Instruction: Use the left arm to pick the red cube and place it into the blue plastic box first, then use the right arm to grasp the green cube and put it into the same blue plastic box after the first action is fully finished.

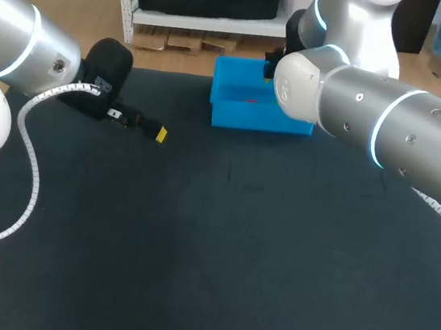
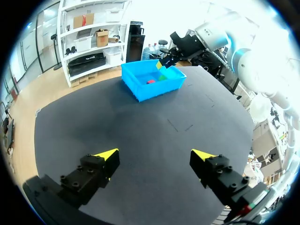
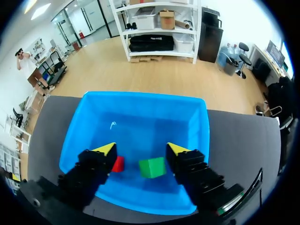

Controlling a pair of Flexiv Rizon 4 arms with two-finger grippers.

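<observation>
The blue plastic box (image 3: 89, 122) lies under my right gripper (image 3: 140, 149), whose fingers stand open over its floor. The green cube (image 3: 152, 167) rests in the box below and between the fingers, with a gap to the finger on the red cube's side. The red cube (image 3: 118, 164) lies beside it, partly hidden by that finger. In the head view the box (image 1: 235, 116) is at the table's far edge, and my right arm hides its gripper. My left gripper (image 2: 157, 154) is open and empty over the far left of the table, far from the box (image 2: 140, 89).
A dark mat (image 1: 219, 238) covers the table. My right arm (image 1: 388, 130) reaches over the far right of it to the box. A white cable (image 1: 29, 164) loops from my left arm over the table's left side.
</observation>
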